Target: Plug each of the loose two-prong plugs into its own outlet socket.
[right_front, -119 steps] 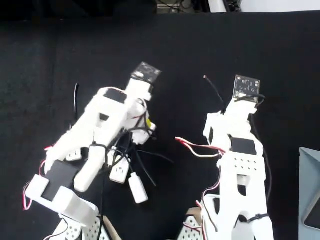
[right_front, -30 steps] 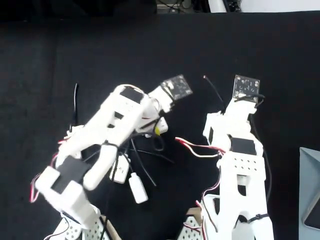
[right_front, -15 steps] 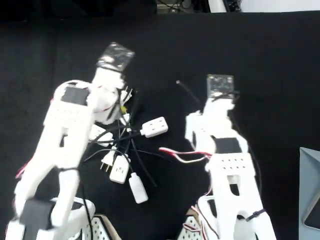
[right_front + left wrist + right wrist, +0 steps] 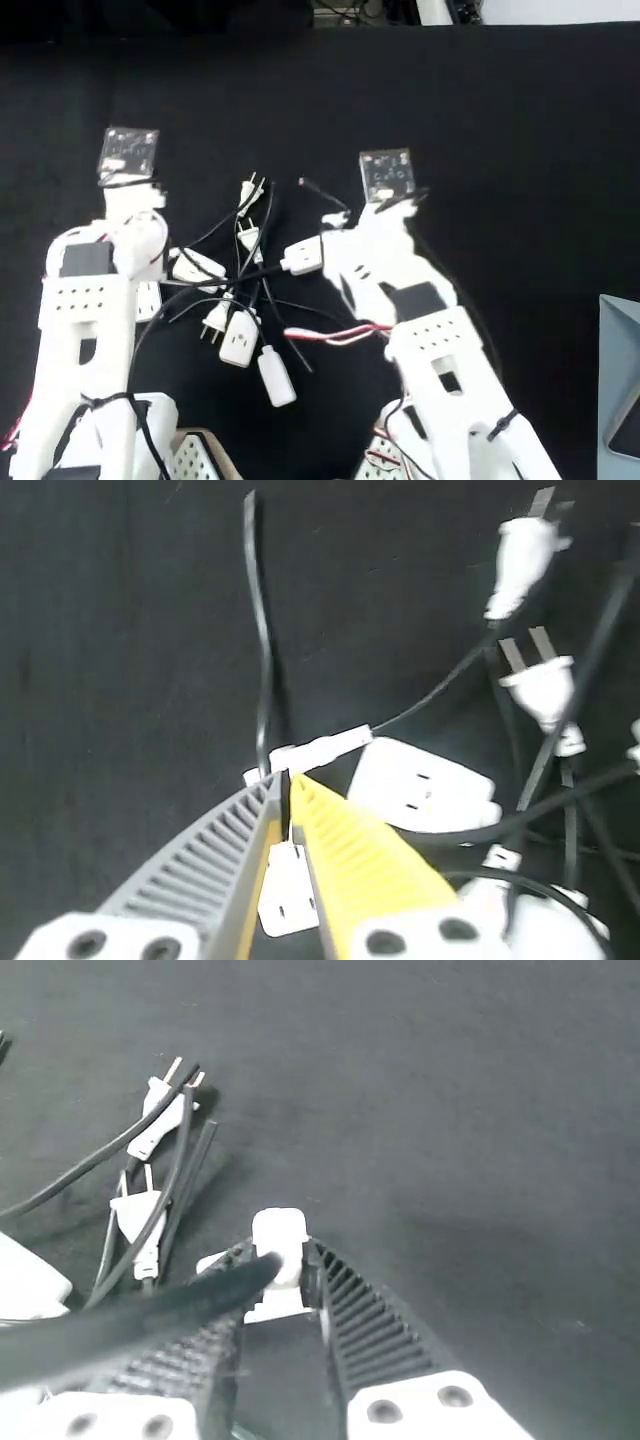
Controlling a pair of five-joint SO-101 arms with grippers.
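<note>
Three loose two-prong plugs (image 4: 250, 190) (image 4: 247, 238) lie on the black table amid tangled black cords; they also appear as plugs (image 4: 520, 550) (image 4: 540, 685) and plugs (image 4: 160, 1110) (image 4: 135, 1215). My right gripper (image 4: 280, 1260) is shut on a small white plug with a black cord. My left gripper (image 4: 285, 785) is shut, its tips touching a thin black cord (image 4: 260, 660) beside a white socket (image 4: 420, 785), the socket (image 4: 195, 268) under the left arm (image 4: 110, 260).
More white sockets (image 4: 240, 345) and a white adapter (image 4: 276, 376) lie at the near end of the cord tangle. Red and white wires (image 4: 330, 335) hang off the right arm. A grey tray (image 4: 620, 370) sits at the right edge.
The left arm has swung left, away from the cord pile, leaving the plugs spread out. The right arm has shifted left with its gripper still shut.
</note>
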